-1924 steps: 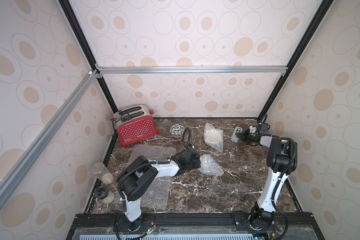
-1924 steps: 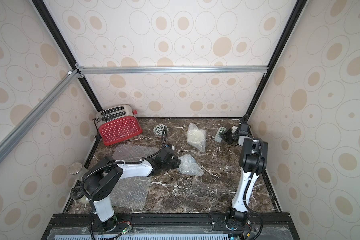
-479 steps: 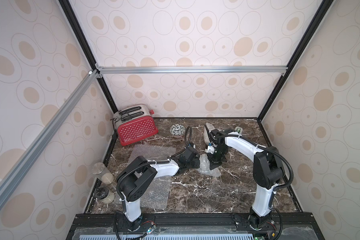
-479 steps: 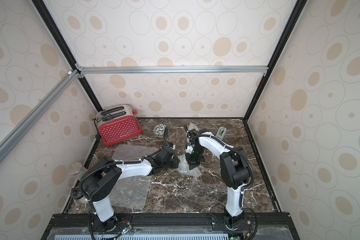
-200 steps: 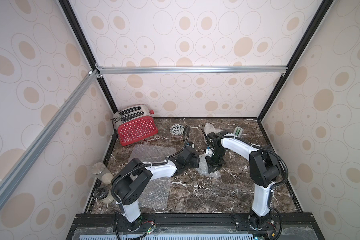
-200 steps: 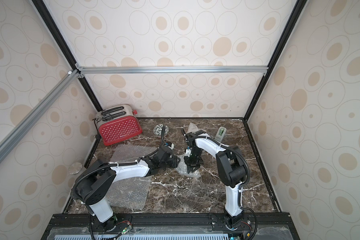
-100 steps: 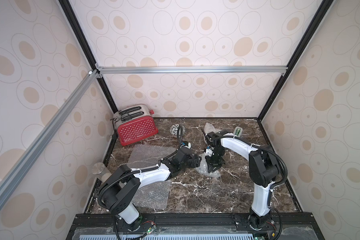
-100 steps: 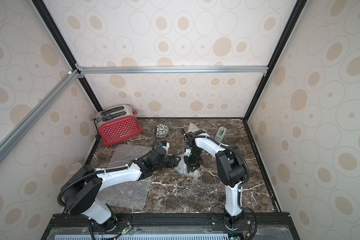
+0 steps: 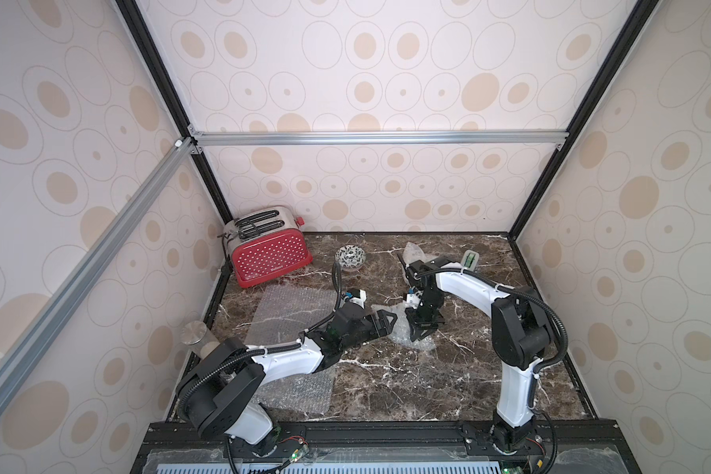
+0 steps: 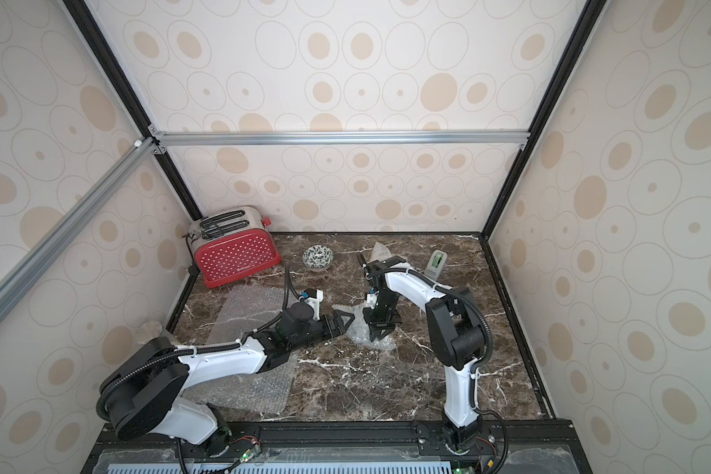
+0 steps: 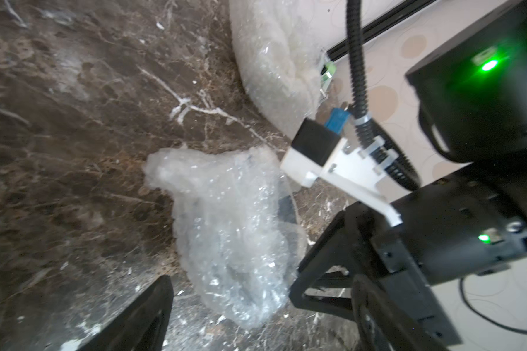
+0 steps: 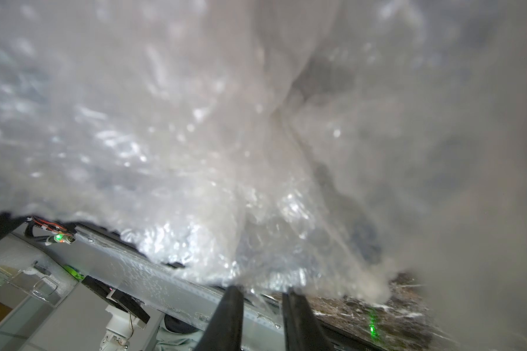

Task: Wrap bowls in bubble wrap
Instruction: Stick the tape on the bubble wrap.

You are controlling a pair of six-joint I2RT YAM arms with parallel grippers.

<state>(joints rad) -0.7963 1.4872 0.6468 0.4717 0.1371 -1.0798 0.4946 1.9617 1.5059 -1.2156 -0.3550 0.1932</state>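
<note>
A crumpled bubble wrap bundle [image 9: 401,336] [image 10: 358,328] [image 11: 232,228] lies mid-table; the bowl inside it is hidden apart from bluish tints. My right gripper [image 9: 421,333] [image 10: 378,333] [image 12: 263,293] points down on it, shut on a fold of the wrap. My left gripper [image 9: 388,322] [image 10: 343,320] [image 11: 262,304] lies open just left of the bundle, holding nothing. A leaf-patterned bowl [image 9: 350,257] [image 10: 318,257] stands bare at the back. Another wrapped bundle [image 9: 412,251] [image 10: 380,249] [image 11: 274,60] lies behind the right arm. Flat bubble wrap sheets [image 9: 292,312] [image 10: 259,390] lie at the left.
A red toaster [image 9: 269,254] [image 10: 237,254] stands in the back left corner. A green tape dispenser [image 9: 471,260] [image 10: 436,262] stands at the back right. A jar [image 9: 196,334] stands on the table at its left edge. Walls close in three sides.
My left gripper's jaws have spread open beside the bundle and its arm has swung lower and leftward. The right gripper, earlier at the tape dispenser, stays on the bundle.
</note>
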